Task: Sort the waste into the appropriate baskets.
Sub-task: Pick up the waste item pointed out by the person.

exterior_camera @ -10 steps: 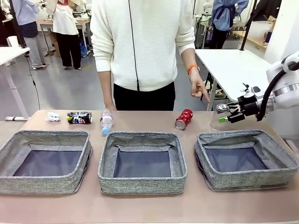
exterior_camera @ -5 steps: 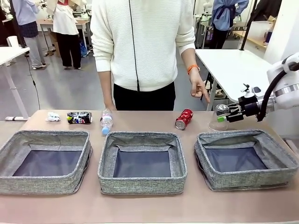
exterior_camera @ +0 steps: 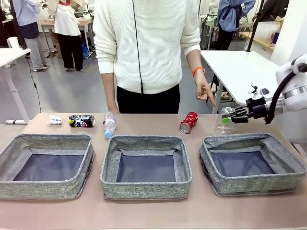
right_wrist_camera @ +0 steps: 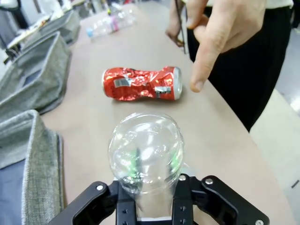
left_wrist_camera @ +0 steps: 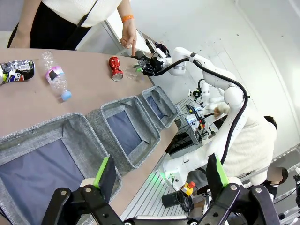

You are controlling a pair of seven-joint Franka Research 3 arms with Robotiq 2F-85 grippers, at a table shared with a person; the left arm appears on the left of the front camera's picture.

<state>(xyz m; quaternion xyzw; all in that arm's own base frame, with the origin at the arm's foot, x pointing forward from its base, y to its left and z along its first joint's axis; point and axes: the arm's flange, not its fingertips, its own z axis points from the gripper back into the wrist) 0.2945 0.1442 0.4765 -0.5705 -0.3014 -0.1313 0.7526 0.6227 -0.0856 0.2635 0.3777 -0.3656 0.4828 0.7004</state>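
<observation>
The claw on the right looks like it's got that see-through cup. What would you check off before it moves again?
1. Right claw shut on the clear cup: ok, its fingers pinch the cup's sides.
2. Cup lifted off the table: not yet.
3. Person's hand out of the way: ok, it points down on the far side, by the red can.
4. Red can apart from the cup: ok.
5. Right basket open and empty: ok.
6. Right basket is the proper one for plastic: cannot tell, no labels show.
</observation>
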